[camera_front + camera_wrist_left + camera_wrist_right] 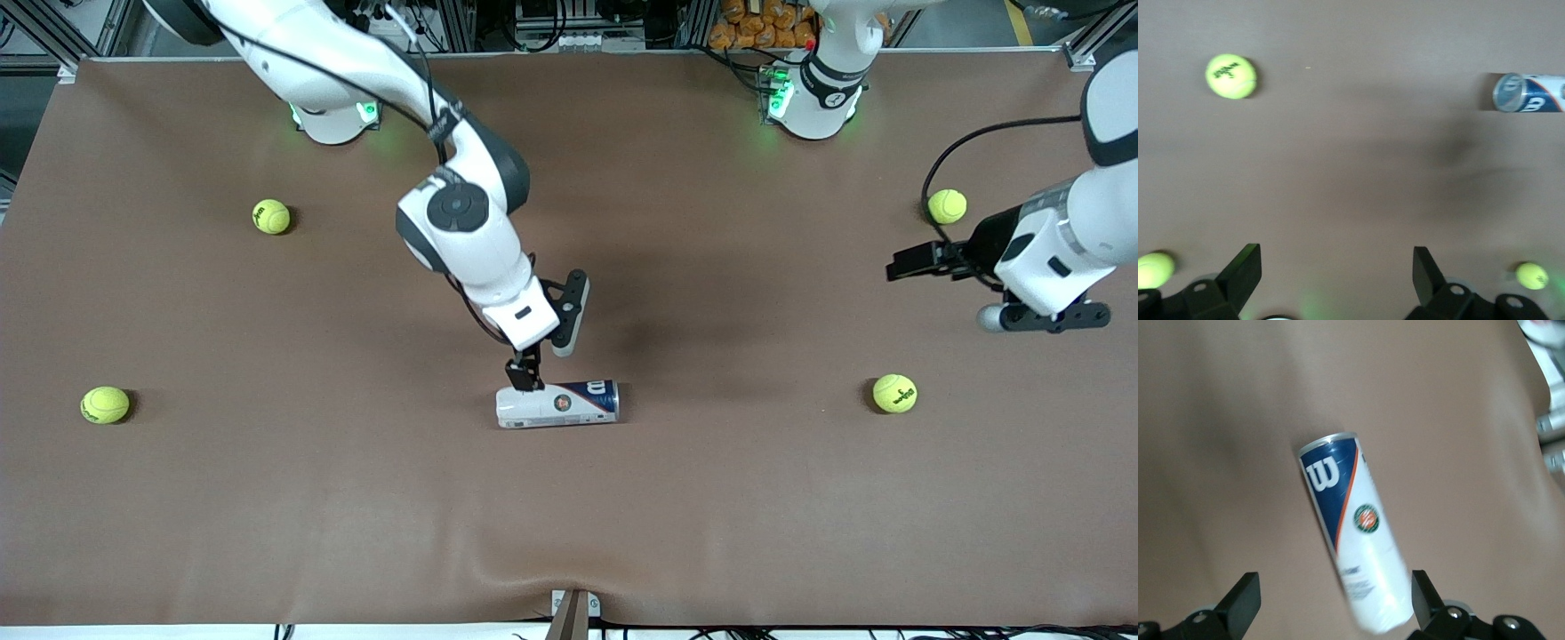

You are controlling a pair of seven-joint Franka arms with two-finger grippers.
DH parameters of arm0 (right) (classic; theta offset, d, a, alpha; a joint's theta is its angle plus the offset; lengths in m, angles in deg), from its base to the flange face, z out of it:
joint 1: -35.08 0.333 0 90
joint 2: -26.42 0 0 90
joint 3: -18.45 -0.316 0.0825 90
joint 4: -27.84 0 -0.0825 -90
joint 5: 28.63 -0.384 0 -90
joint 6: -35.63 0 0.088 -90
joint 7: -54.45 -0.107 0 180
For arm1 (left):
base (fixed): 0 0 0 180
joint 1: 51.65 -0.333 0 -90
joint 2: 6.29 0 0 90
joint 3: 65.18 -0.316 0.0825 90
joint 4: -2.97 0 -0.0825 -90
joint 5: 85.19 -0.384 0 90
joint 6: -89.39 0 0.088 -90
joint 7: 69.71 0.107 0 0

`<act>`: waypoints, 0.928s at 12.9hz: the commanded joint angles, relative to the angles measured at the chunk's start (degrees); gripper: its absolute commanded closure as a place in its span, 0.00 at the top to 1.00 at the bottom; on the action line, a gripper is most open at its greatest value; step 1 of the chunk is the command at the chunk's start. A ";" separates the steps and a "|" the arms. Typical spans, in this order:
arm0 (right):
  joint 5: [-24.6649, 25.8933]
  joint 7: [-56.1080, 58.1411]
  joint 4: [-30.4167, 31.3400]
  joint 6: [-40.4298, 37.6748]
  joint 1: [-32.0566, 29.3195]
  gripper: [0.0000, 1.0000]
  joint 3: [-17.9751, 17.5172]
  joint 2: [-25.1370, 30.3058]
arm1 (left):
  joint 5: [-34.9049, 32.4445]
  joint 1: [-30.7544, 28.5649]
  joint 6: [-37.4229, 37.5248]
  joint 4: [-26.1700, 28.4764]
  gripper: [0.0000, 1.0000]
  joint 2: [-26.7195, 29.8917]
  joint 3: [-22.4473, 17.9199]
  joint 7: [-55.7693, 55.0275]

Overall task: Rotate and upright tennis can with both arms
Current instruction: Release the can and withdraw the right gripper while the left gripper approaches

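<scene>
The tennis can [557, 404] lies on its side on the brown table, mid-table, with its white end toward the right arm's end and its navy end with the silvery rim toward the left arm's. My right gripper [526, 378] is open and over the white end. In the right wrist view the can [1351, 540] shows between the open fingers of my right gripper [1333, 580]; I cannot tell whether it touches a fingertip. My left gripper [893, 267] is open and empty, moving over the left arm's end of the table [1336, 252]. The can [1528, 93] shows far off there.
Several yellow-green tennis balls lie on the table: two toward the right arm's end [271, 216] [105, 404] and two toward the left arm's end [947, 206] [894, 393]. No ball lies close to my left gripper.
</scene>
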 commanded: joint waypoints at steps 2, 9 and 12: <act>1.27 -13.16 1.86 -2.04 -3.66 1.00 0.48 2.71 | 7.50 0.54 -3.86 -0.81 1.00 -3.90 0.54 -2.99; -2.41 -20.82 2.04 -6.58 -22.29 1.00 0.13 7.44 | 20.07 3.52 -10.01 -0.28 1.00 -9.97 0.72 -2.56; -2.42 -21.00 1.86 -17.21 -27.13 1.00 0.22 12.45 | 24.36 5.29 -13.69 1.73 1.00 -11.38 0.98 -2.82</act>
